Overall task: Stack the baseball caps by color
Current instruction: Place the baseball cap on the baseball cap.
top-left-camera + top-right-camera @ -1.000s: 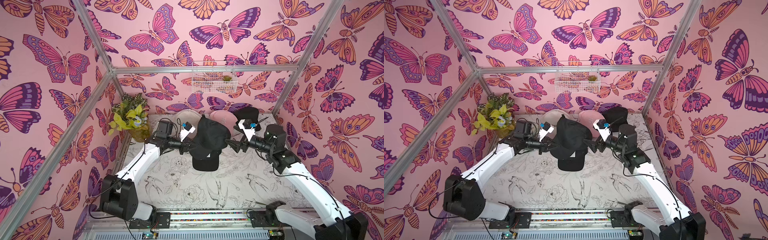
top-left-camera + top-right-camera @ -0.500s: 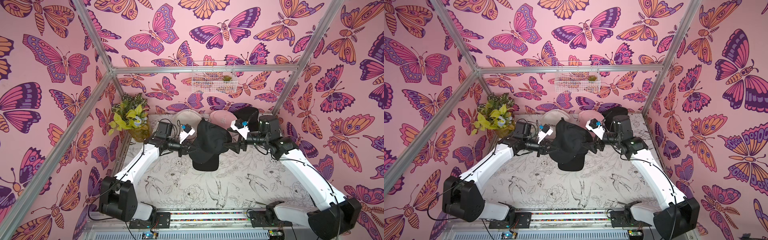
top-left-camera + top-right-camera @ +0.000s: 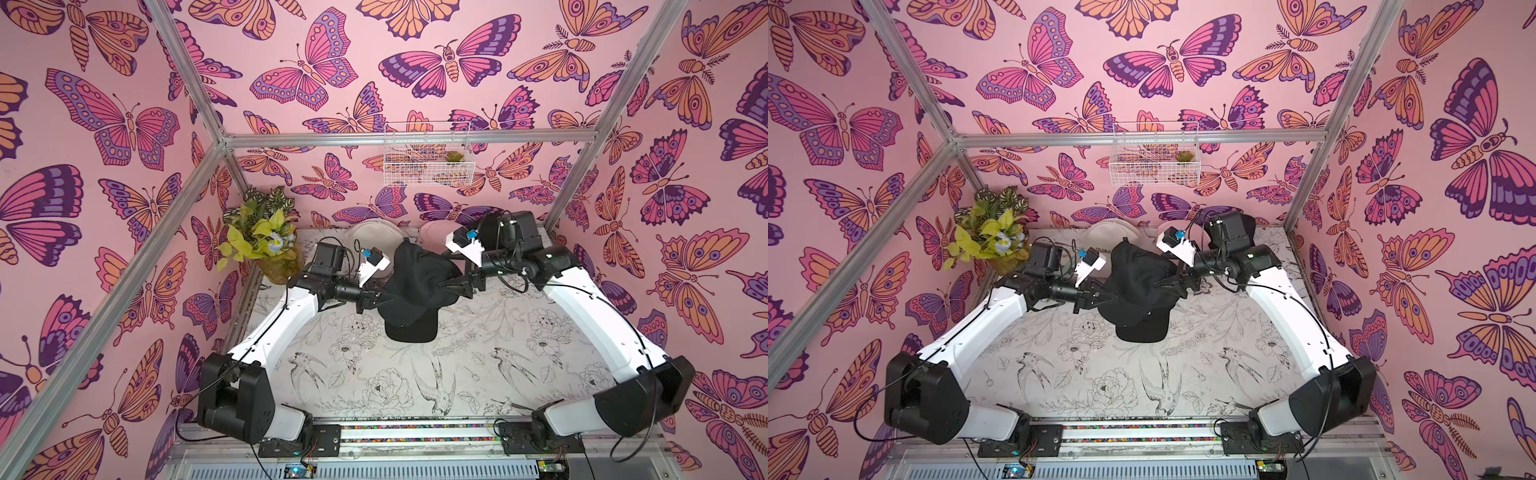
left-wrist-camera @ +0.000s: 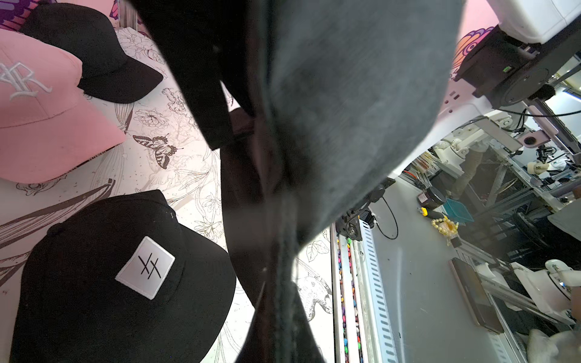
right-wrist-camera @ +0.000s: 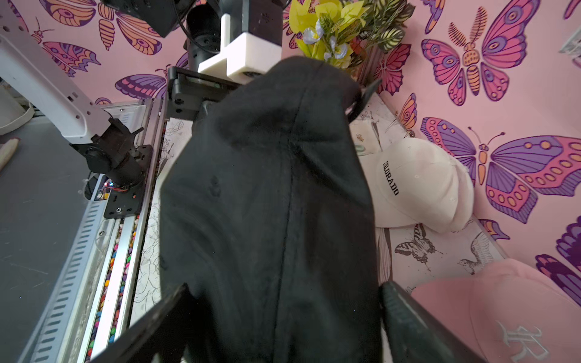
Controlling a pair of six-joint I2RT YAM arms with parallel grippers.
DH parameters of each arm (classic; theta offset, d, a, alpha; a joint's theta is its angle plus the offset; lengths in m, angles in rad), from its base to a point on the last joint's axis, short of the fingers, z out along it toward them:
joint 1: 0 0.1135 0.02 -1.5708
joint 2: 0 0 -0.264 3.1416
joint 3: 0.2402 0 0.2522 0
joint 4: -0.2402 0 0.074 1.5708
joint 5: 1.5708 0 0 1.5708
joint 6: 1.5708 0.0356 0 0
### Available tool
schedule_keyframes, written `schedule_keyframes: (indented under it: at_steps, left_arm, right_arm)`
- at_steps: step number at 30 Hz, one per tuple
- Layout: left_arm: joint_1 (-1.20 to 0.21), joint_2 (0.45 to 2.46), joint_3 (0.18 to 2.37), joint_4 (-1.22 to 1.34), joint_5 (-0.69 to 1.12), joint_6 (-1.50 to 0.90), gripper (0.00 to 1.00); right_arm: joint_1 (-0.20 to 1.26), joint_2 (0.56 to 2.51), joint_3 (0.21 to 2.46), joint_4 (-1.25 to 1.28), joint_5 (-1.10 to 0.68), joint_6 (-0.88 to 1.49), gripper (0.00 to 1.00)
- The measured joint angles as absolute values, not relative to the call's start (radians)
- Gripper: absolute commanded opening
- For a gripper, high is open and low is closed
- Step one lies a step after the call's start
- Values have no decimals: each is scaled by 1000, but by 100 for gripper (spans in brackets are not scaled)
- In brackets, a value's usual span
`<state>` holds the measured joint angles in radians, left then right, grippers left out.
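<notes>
Both top views: the plain black cap (image 3: 419,272) hangs in the air between the arms, over the patch cap (image 4: 125,276), which sits on the floral table (image 3: 374,374). Weight is on the left gripper (image 3: 386,293), pressed together on the hanging cap's edge fabric. The right gripper (image 3: 451,286) has its jaws spread wide. Right wrist view shows a finger (image 5: 408,320) on each side of the crown, straddling it. Can't tell if they touch cloth, but it looks like no clamp. My read: left holds, right is there to steady or shape the floppy crown so it drops square. It's held over the patch cap because black goes on black, so this is the black stack being built, not yet seated. The pink cap (image 4: 41,125) lies beyond the patch cap toward the back wall, and the second plain black cap (image 4: 94,56) is further back, beside the pink one. The cream COLORADO cap (image 5: 418,185) is also behind the patch cap, on the plant (image 3: 262,237) side. None touches the patch cap, so the drop zone isn't fouled. Risk: a one-sided grip lets the crown sag and land skewed.
</notes>
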<state>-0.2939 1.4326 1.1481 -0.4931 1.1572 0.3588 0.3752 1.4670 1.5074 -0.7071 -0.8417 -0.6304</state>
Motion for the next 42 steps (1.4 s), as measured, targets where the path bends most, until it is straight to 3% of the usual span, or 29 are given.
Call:
schedule_keyframes:
  at_steps: [7,14,19,26,42]
  left_arm:
    - [-294,1435,1148,-499,1149,361,0]
    - [-296,1440,1148,-508,1124,374,0]
    - [-295,1442,1148,-506,1099,376,0]
    - [-295,1442,1153,-505,1053,378,0]
    - [-295,1478,1190,-502,1016,375,0]
  right_arm:
    - [398,1615,1672,-918,-873,-765,89]
    - [402,1650,1687,-1063,-891,-847,82]
    - [402,1621,1659,-1101,-898,-873,67]
    - [402,1613,1657,-1172,-924,-910,57]
    - [402,1608,1627,-1222,-972,-923,9]
